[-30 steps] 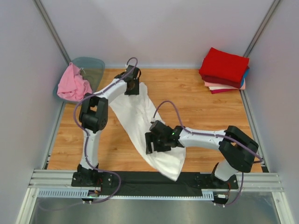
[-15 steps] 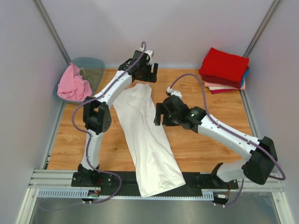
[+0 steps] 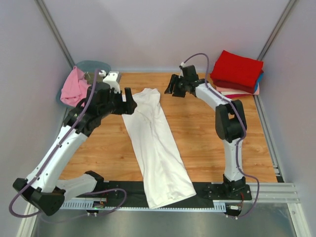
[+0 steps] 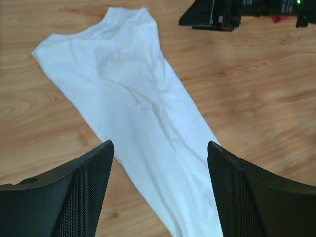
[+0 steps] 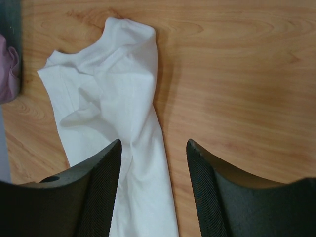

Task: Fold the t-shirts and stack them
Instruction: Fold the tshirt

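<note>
Hovers left pincer (image 3: 128, 105), spread and empty, beside white t-shirt (image 3: 158, 148) laid lengthwise on counter (image 3: 207, 131); holds right pincer (image 3: 174, 89), likewise spread, just right of shirt's far end.

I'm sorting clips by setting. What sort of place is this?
Probably a lab robot cell: plain grey walls enclose a wooden table, and the left arm and right arm are mounted on a metal rail.

Three downward-facing cameras share the white shirt (image 3: 155, 143).
</note>
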`<control>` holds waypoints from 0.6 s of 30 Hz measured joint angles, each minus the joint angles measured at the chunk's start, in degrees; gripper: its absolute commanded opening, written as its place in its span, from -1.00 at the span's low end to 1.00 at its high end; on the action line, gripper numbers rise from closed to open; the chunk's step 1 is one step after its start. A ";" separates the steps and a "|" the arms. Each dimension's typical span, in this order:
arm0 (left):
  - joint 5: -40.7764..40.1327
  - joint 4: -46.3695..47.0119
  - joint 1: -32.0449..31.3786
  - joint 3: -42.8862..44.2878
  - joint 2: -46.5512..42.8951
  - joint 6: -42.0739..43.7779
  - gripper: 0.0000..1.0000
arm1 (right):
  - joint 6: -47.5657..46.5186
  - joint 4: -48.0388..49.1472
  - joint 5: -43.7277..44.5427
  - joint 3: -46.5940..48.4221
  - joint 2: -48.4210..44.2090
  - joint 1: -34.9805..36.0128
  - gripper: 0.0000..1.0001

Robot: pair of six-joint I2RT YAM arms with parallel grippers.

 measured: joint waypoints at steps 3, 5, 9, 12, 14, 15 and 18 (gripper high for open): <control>-0.90 -3.63 -1.09 -4.96 -4.63 -0.35 0.66 | 0.00 -0.92 -2.25 7.58 8.26 0.15 0.11; -1.20 -5.79 -1.33 -8.61 -7.85 -0.57 0.66 | -0.04 -2.12 -3.32 12.00 12.92 0.37 0.12; -1.95 -11.23 -1.55 -14.14 -14.78 -0.87 0.66 | -0.33 -4.02 -3.98 18.40 19.15 1.57 0.11; -2.54 -13.68 -1.55 -16.02 -18.64 -0.83 0.66 | -0.48 -4.50 -4.87 21.46 21.46 3.26 0.15; -2.69 -14.73 -1.55 -16.94 -20.22 -0.72 0.66 | -0.46 -4.35 -5.73 23.10 22.64 4.55 0.18; -2.97 -15.41 -1.55 -17.35 -20.92 -0.66 0.66 | -0.42 -3.96 -6.67 23.80 23.28 5.29 0.23; -3.41 -16.79 -1.60 -17.97 -22.69 -0.17 0.68 | -0.15 -2.19 -9.42 24.70 24.35 6.91 0.12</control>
